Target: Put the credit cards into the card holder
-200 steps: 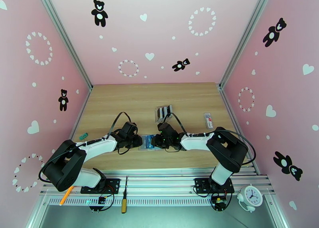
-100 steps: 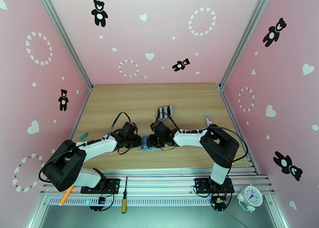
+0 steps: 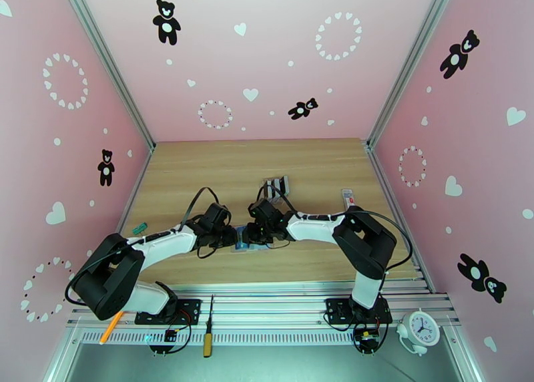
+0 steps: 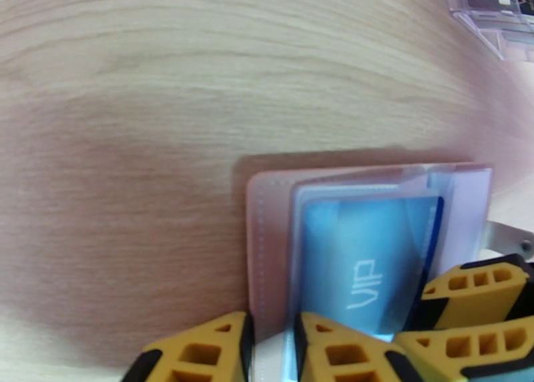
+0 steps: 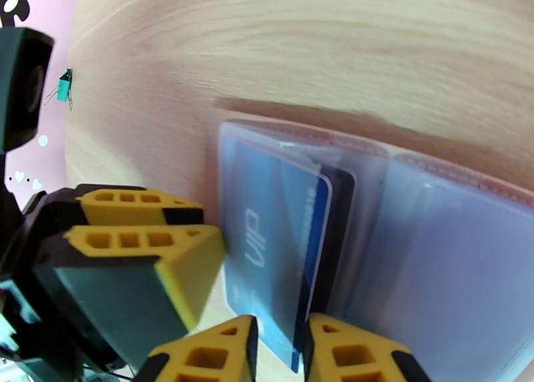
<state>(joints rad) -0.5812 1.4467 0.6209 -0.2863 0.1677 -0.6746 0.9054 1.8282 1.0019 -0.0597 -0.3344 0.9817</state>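
Pale wood grain covers the tabletop (image 4: 200, 76). The tan-pink leather-like booklet card holder (image 4: 267, 256) has bluish clear sleeves (image 5: 454, 256). The thin blue rectangular card (image 4: 364, 256) bears white "VIP" lettering. The pink enclosure walls (image 3: 267, 56) carry black bears and white hearts.

A card (image 4: 364, 256) lies in the card holder (image 4: 267, 256), rack (image 3: 275, 186) behind.

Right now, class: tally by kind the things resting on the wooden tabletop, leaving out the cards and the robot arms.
Tan-pink leather booklet card holder: 1
Clear plastic card rack: 1
Small green binder clip: 1
Small white-and-red flat packet: 1
Total: 4
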